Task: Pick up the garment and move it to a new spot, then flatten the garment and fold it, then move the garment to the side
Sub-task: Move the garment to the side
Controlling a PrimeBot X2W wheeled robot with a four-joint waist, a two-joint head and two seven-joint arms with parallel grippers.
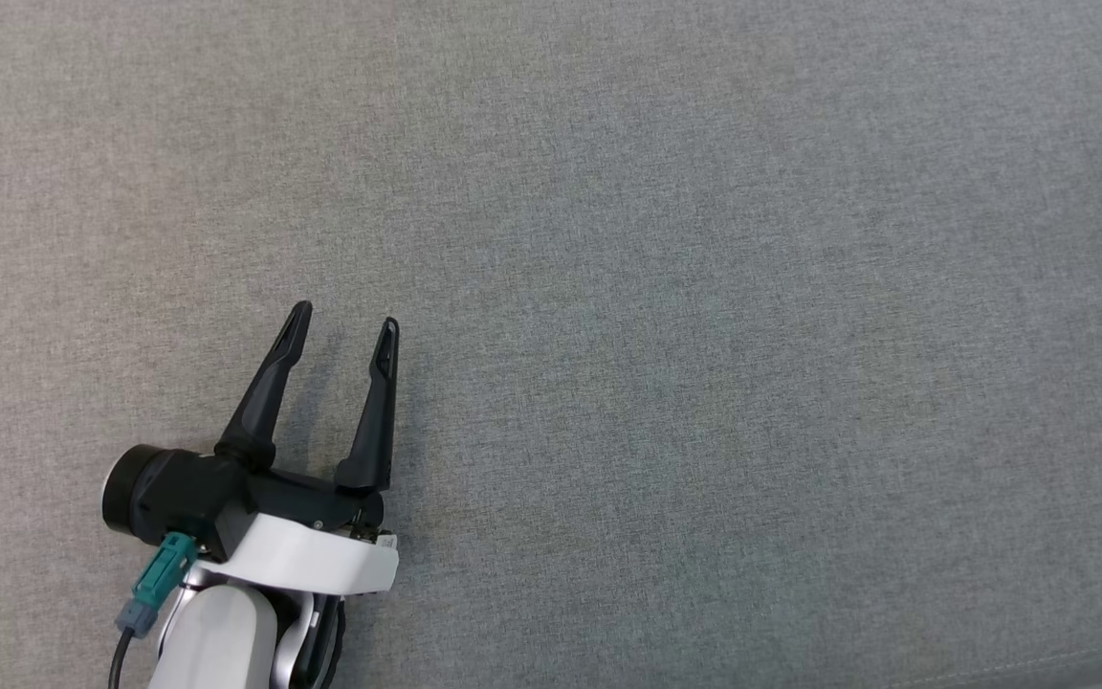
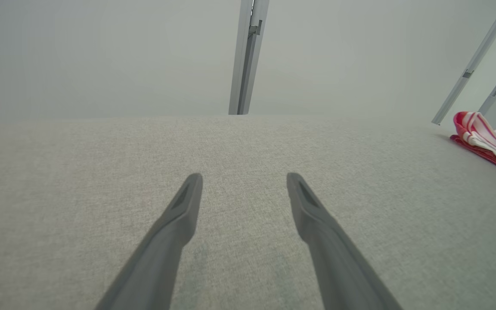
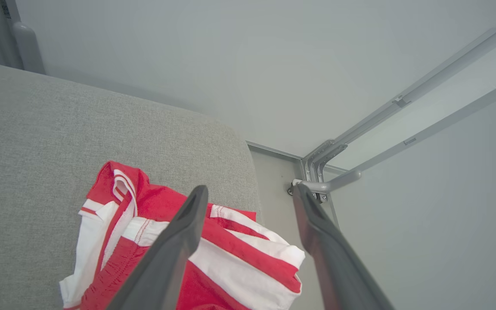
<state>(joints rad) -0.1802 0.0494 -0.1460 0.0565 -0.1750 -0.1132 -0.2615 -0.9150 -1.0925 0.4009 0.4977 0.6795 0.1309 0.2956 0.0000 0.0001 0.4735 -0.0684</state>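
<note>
From the head, the left gripper sits at the lower left above the grey fabric surface, its two dark fingers spread apart with nothing between them and pointing up the picture. A teal connector plugs in beside the wrist. In the left wrist view, the left gripper again has its fingers wide apart and empty, low over the grey fabric surface. The garment, red with white stripes, lies crumpled at the far right edge, well apart from these fingers. A metal post rises behind the surface against a pale wall. In the right wrist view, the right gripper hangs over the garment with its fingers parted and no cloth between them. The garment lies bunched at the rounded corner of the grey fabric surface, one white-striped fold reaching past the edge. A metal frame stands just beyond that corner.
</note>
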